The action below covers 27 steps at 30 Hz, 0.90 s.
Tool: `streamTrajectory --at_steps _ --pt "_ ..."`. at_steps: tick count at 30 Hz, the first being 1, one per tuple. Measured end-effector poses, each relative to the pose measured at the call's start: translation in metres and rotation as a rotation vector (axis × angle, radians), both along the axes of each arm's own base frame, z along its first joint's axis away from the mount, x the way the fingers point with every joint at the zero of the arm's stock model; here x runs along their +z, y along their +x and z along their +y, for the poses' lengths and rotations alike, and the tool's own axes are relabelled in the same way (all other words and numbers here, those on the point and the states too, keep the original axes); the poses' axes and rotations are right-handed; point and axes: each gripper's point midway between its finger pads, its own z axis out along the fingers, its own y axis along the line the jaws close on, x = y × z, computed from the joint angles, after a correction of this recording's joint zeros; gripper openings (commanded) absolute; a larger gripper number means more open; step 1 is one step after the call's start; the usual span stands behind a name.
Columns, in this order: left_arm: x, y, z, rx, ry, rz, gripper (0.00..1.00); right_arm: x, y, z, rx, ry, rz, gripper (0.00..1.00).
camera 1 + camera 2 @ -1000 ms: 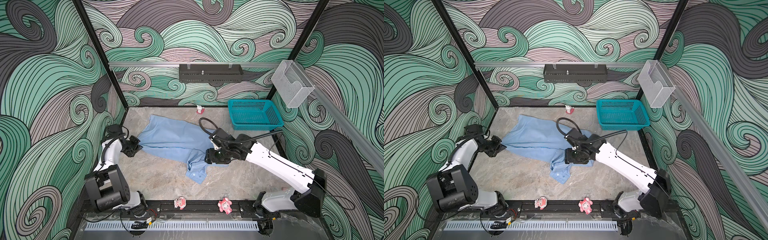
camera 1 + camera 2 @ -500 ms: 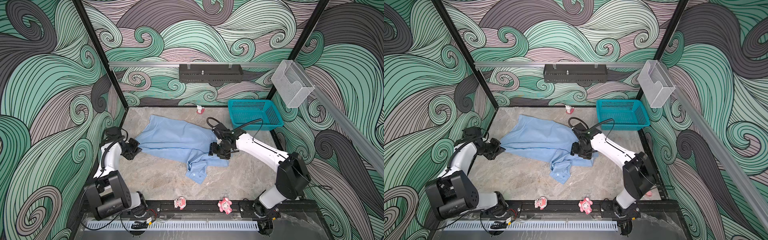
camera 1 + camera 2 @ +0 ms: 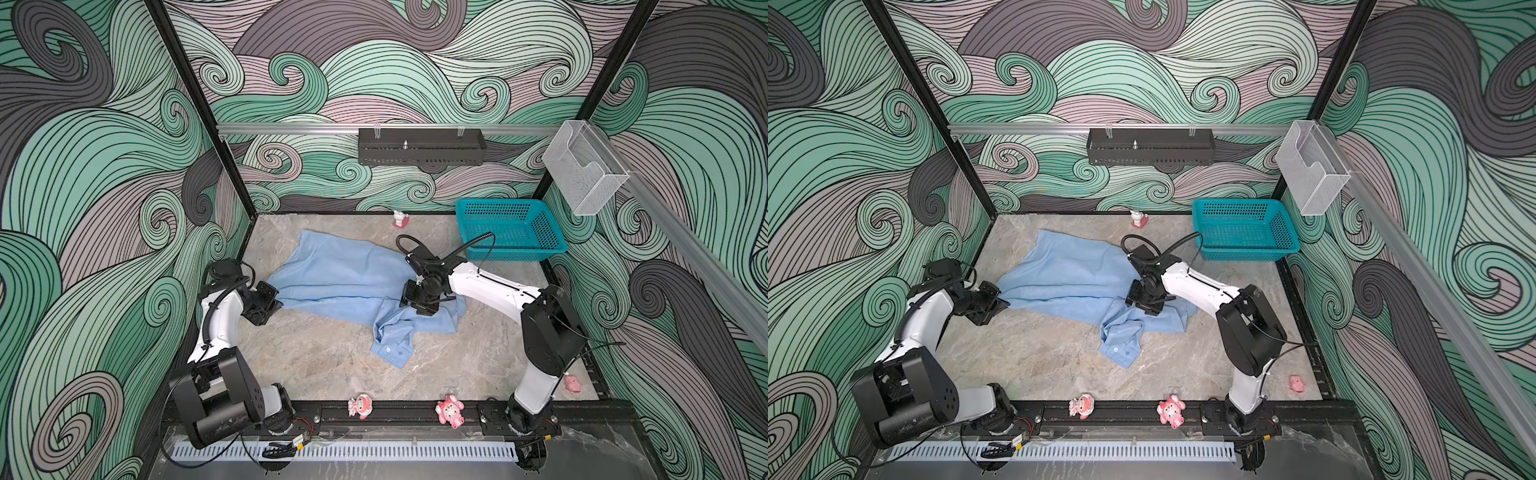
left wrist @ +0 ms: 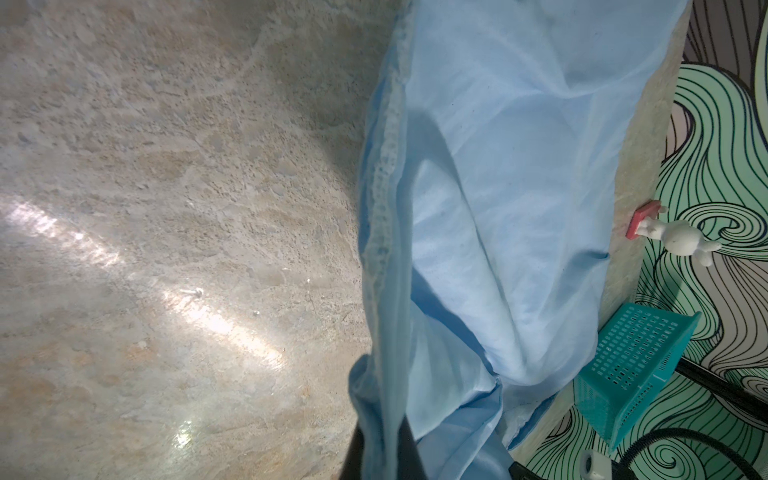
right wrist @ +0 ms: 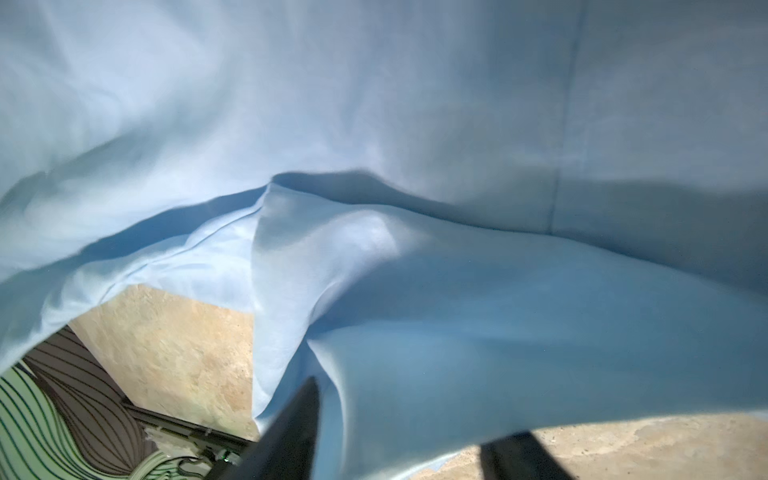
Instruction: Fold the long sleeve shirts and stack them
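1. The left gripper (image 3: 273, 301) is clamping tight on the left edge of the light blue shirt (image 3: 345, 276).
2. The right gripper (image 3: 420, 307) is reaching down onto the shirt's right side, its jaws standing partly apart around a fold.
3. The shirt is lying crumpled mid-table (image 3: 324, 365), between both arms.

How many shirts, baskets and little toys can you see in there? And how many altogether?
Blue shirt: 1
Teal basket: 1
Little toys: 4 (white rabbit, pink-and-white toy, pink pig, small pink toy)
Total: 6
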Motion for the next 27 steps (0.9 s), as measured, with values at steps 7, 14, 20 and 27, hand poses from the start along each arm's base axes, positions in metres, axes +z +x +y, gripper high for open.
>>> streamTrajectory --at_steps 7,14,20,27 --pt "0.002 -0.001 0.006 0.021 0.003 -0.007 0.00 0.023 -0.045 0.008 0.072 0.018 -0.037 0.00" --pt "0.002 -0.015 0.016 0.093 0.032 -0.002 0.00 0.060 -0.137 -0.023 0.159 0.065 -0.108 0.00" --pt "-0.015 -0.036 0.017 0.147 0.033 0.058 0.18 -0.003 -0.189 -0.071 0.144 -0.082 0.023 0.38" --pt "-0.023 -0.054 0.022 0.214 0.017 0.102 0.67 0.016 -0.181 -0.081 0.127 -0.115 -0.047 0.64"
